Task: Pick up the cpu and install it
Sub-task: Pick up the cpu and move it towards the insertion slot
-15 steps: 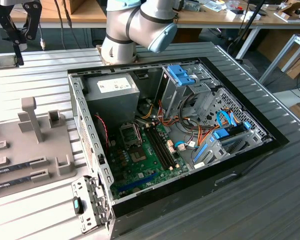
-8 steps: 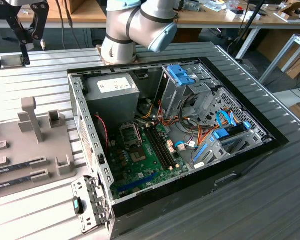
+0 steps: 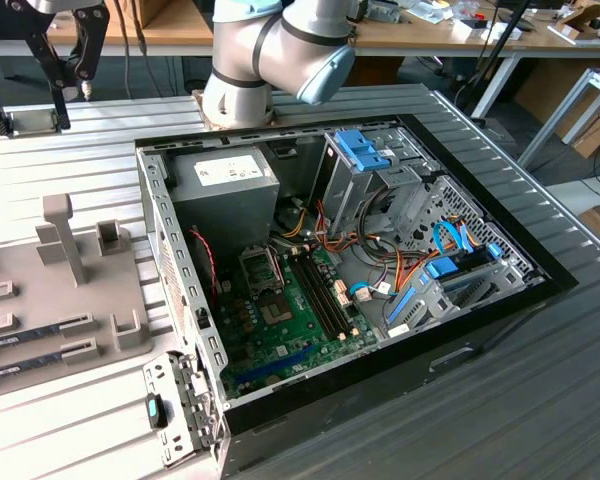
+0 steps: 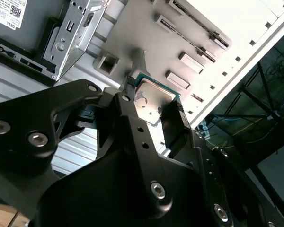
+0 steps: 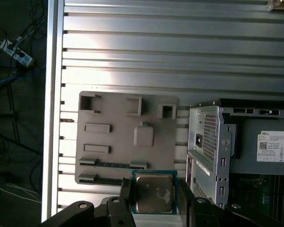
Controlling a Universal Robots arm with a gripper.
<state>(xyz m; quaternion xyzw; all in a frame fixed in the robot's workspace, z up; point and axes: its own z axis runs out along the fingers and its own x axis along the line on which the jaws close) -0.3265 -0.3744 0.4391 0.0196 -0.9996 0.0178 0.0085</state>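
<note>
One cpu (image 5: 154, 193), one gripper (image 5: 155, 202) — its two black fingers (image 5: 125, 195) are clamped on opposite edges of the chip, whose silvery top faces the cameras in both wrist views. Beyond it lies one grey tray (image 5: 109, 142) with two dark memory sticks (image 5: 114, 165) in its slots, just beside one open computer case (image 3: 380, 250) on the ribbed counter (image 3: 80, 140). The arm (image 3: 280, 45) — a single one — stands bent at the elbow behind the case.

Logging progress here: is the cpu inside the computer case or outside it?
Outside. In the first wrist view the fingers grip the cpu by the grey tray, beside the case.
</note>
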